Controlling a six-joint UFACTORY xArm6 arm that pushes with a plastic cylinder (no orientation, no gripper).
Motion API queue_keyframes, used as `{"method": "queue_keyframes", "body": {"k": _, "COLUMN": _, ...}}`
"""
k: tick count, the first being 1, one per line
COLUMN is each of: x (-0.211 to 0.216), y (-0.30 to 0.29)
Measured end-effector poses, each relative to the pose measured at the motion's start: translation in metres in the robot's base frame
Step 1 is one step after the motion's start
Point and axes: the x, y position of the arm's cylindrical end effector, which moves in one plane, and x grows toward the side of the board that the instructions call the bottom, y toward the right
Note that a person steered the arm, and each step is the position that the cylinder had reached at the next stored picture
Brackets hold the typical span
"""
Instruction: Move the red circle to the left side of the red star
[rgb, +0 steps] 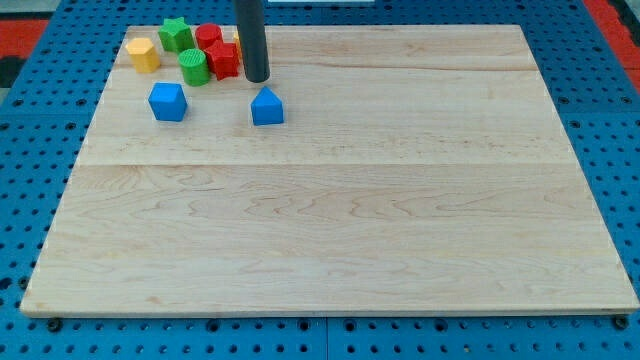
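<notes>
Wood of pale grain makes the worktop (330, 200), lying on a blue perforated base (40, 150). My tool is a dark rod grasping nothing, and my tip (257, 79) touches down just right of the red star (223, 59). Above-left of the star sits the red circle (208, 37). Further left are two green blocks, a cylinder (194, 67) and a star (176, 34), then one yellow block (143, 55). Below are two blue blocks: a triangle (266, 106) near my tip, a cube (168, 101) further left.

No readable text, labels or numbers.
</notes>
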Motion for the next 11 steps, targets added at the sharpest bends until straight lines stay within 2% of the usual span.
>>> {"method": "queue_keyframes", "body": {"k": 1, "x": 0.055, "y": 0.063}}
{"method": "queue_keyframes", "body": {"k": 2, "x": 0.08, "y": 0.028}}
{"method": "queue_keyframes", "body": {"k": 4, "x": -0.022, "y": -0.034}}
{"method": "queue_keyframes", "body": {"k": 5, "x": 0.035, "y": -0.034}}
{"method": "queue_keyframes", "body": {"k": 6, "x": 0.09, "y": -0.085}}
{"method": "queue_keyframes", "body": {"k": 7, "x": 0.064, "y": -0.115}}
{"method": "queue_keyframes", "body": {"k": 8, "x": 0.018, "y": -0.112}}
{"method": "queue_keyframes", "body": {"k": 9, "x": 0.009, "y": -0.114}}
{"method": "queue_keyframes", "body": {"k": 10, "x": 0.059, "y": -0.075}}
{"method": "queue_keyframes", "body": {"k": 11, "x": 0.082, "y": 0.013}}
